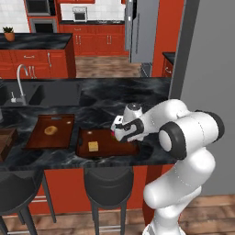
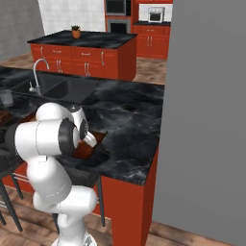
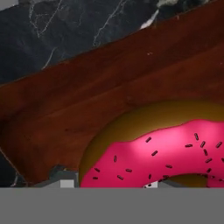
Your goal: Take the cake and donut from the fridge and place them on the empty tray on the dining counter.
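The pink-iced donut [image 3: 162,153] is being held in the half-open gripper [image 1: 120,134] just above the tray [image 1: 85,149] beside the cake [image 1: 93,146], where an uneven release is risking it being rolled over the rim.

Glossy white arm [image 1: 183,137] — dark joint bands

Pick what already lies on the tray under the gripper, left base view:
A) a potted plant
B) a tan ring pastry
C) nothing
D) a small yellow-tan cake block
D: the cake lies flat on the tray; the ring pastry is on the neighbouring board.
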